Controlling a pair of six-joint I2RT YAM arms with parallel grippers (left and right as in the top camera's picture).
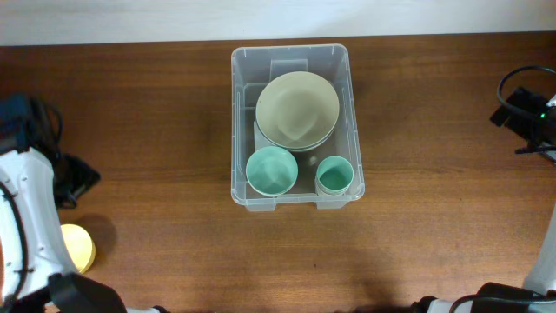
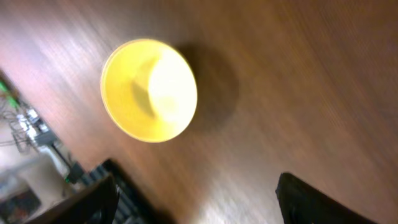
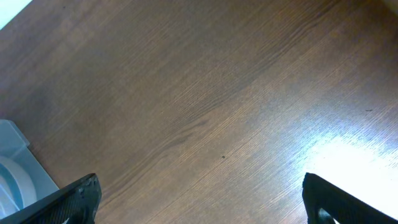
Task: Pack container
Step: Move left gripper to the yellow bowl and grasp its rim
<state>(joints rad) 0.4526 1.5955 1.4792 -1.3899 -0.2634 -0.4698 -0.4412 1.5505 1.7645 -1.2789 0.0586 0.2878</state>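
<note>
I count beige bowls (image 1: 297, 106) and teal cups (image 1: 271, 170) packed in the container (image 1: 234, 122), while the yellow bowl (image 2: 149, 90) waits just ahead of my left gripper (image 2: 196, 186), spread and empty like the right gripper (image 3: 200, 183).

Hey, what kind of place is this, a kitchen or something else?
Probably a robot lab bench rather than a kitchen: a wooden table, a white robot arm and cables at its edges, and a clear container holding bowls.
</note>
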